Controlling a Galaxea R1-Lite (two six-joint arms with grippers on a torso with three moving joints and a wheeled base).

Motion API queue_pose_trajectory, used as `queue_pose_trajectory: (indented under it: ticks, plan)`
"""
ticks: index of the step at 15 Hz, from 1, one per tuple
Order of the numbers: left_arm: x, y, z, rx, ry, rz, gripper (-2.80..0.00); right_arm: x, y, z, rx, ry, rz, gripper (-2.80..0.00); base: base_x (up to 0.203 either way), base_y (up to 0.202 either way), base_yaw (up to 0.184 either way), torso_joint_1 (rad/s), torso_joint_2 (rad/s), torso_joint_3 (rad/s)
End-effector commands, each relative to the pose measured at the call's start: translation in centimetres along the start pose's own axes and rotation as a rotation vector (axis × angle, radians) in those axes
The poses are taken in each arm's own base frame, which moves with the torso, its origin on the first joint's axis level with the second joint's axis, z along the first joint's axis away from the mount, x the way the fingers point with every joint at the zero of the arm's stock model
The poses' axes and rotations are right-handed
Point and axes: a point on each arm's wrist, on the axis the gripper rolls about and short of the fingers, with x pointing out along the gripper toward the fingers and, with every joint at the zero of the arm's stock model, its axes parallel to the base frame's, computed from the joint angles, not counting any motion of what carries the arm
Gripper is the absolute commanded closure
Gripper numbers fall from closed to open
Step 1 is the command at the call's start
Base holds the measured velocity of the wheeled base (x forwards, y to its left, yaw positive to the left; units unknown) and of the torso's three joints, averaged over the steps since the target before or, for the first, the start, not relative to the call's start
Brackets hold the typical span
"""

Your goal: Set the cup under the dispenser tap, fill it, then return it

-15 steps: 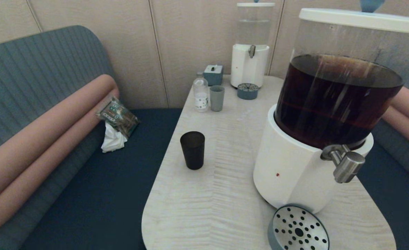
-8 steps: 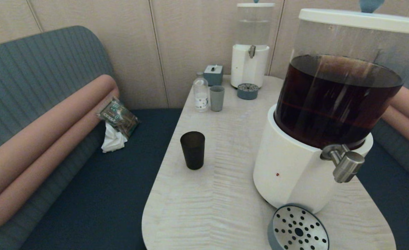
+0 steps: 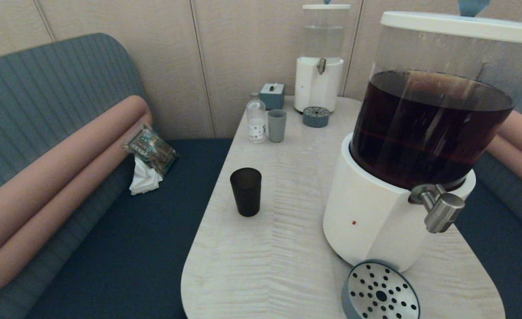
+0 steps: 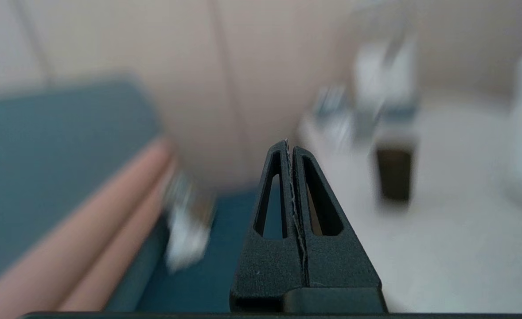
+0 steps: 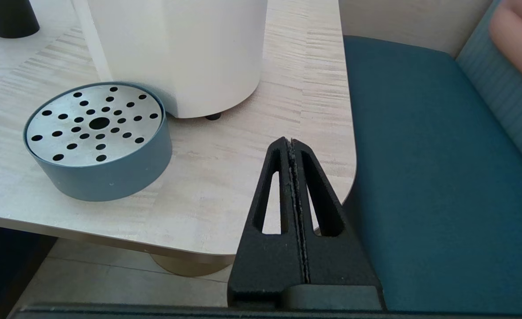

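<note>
The black cup [image 3: 246, 191] stands upright on the pale wooden table [image 3: 287, 248], left of the big white-based dispenser [image 3: 376, 212] with dark brown liquid. Its steel tap [image 3: 440, 210] juts out over the round perforated drip tray [image 3: 380, 292]. Neither arm shows in the head view. In the left wrist view my left gripper [image 4: 289, 146] is shut and empty, well short of the blurred cup [image 4: 393, 173]. My right gripper [image 5: 290, 142] is shut and empty, low by the table's near right corner, beside the drip tray [image 5: 97, 137].
At the table's far end stand a smaller dispenser [image 3: 319, 62] with clear liquid, its small drip tray [image 3: 316, 116], a grey-blue cup [image 3: 277, 125], a clear bottle [image 3: 256, 117] and a small box [image 3: 272, 95]. A packet and tissue [image 3: 148, 155] lie on the blue bench.
</note>
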Motion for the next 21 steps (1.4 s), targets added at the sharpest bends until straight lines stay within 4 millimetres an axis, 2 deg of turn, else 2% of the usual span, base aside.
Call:
queue_pose_trajectory:
  ticks: [1,4,8,21]
  plan:
    - [-0.2,-0.3,-2.4,0.01,0.163,0.007,0.0,0.0,0.0,-0.1,-0.001,0.001,0.001,0.0,0.0,0.0,0.0,0.0,0.0,0.0]
    - [-0.6,-0.4,-4.1,0.022,0.346,0.035,0.0,0.0,0.0,-0.1,-0.001,0.002,0.001,0.0,0.0,0.0,0.0,0.0,0.0,0.0]
    - [-0.9,-0.6,-4.7,-0.002,0.405,0.018,0.0,0.0,0.0,-0.1,-0.001,0.001,0.0,0.0,0.0,0.0,0.0,0.0,0.0,0.0]
    - [-0.8,-0.5,-4.6,-0.045,0.395,0.033,0.0,0.0,0.0,-0.1,-0.006,0.002,0.0,0.0,0.0,0.0,0.0,0.0,0.0,0.0]
